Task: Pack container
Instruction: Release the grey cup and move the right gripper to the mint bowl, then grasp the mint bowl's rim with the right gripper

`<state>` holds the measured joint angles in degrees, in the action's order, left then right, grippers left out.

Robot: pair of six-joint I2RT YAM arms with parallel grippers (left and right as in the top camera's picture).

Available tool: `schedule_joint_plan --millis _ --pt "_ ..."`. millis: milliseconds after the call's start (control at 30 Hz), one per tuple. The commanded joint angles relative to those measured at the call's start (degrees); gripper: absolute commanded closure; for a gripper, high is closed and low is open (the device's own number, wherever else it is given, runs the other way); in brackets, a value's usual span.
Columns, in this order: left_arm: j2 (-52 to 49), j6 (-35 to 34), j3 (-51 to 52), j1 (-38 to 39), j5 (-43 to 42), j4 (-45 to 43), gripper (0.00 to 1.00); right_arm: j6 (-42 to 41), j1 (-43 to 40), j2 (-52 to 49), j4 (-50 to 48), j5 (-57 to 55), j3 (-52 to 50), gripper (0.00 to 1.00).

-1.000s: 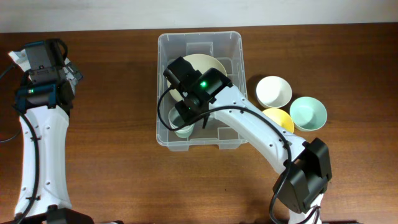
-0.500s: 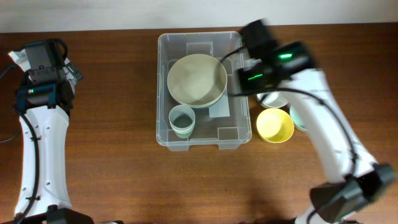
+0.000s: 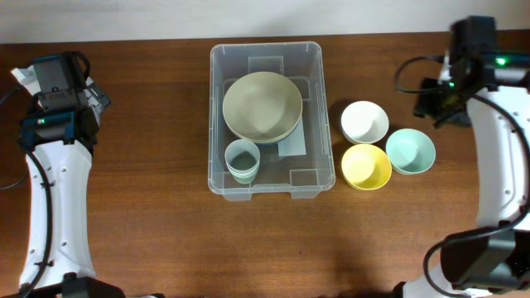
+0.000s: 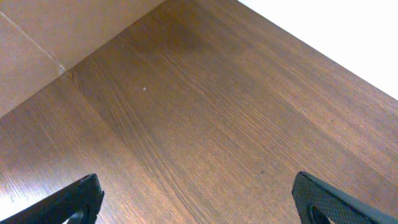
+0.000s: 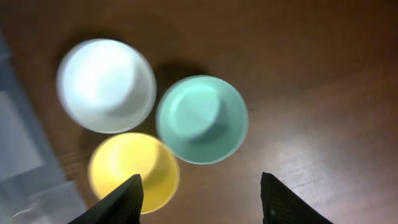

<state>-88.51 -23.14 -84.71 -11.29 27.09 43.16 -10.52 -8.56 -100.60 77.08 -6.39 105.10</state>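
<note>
So far: beige bowl (image 3: 262, 106), pale green cup (image 3: 243, 160) inside container (image 3: 265, 48). Unpacked on tabletop (image 3: 149, 232): white bowl (image 3: 364, 121), yellow bowl (image 3: 366, 165), mint bowl (image 3: 410, 151). Left tool (image 4: 199, 199) wide, empty; right tool (image 5: 202, 199) parted, empty.

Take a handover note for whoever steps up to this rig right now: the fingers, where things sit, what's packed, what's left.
The left gripper is open and empty, over bare table at the far left.
The right gripper has its fingers apart with nothing held, above the three loose bowls.
The container sits mid-table.
Done: the big beige bowl and the cup are inside it.
Left: the white bowl, yellow bowl and teal bowl sit on the table to the right of the container, probably next to go in.
</note>
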Motion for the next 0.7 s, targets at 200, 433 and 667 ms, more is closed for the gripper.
schedule_joint_plan --millis 200,433,667 --pt "0.13 0.48 -0.63 -0.22 0.81 0.04 0.01 -0.46 -4.52 -0.74 -11.08 3.61 -15.56 0.41" --pt "0.13 0.48 -0.63 -0.24 0.81 0.04 0.01 -0.96 -6.56 -0.74 -21.68 3.58 -27.43 0.41" --pt "0.13 0.48 -0.63 -0.24 0.81 0.04 0.00 -1.11 -10.12 -0.74 -29.90 3.61 -35.34 0.40"
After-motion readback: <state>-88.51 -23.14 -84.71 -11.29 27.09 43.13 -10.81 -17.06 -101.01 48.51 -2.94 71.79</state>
